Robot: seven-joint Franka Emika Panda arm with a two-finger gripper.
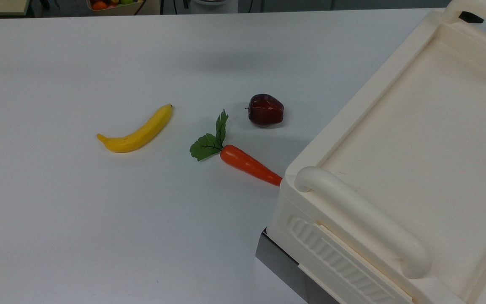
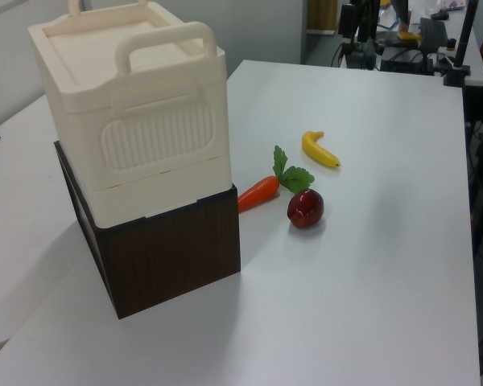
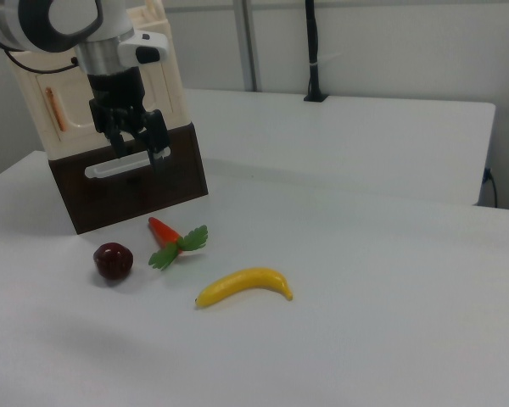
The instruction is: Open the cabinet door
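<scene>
The cream cabinet (image 3: 165, 89) stands on a dark brown base (image 3: 144, 193) at the right view's far left. Its front is the cabinet door (image 3: 42, 119), a cream panel lying flush with the body. A small copper-coloured bar handle (image 3: 58, 110) sits near the door's left end. The arm hides most of the panel. My gripper (image 3: 141, 156) hangs in front of the cabinet's lower edge, to the right of the copper handle. It is open and holds nothing. Just behind its fingertips runs a white bar (image 3: 102, 170) on the brown base.
A dark red apple (image 3: 113, 260), a carrot with green leaves (image 3: 163, 231) and a banana (image 3: 244, 286) lie on the white table (image 3: 365, 254) in front of the cabinet. The carrot's tip lies just in front of the middle of the brown base. Two thick tube handles (image 1: 365, 219) top the cabinet.
</scene>
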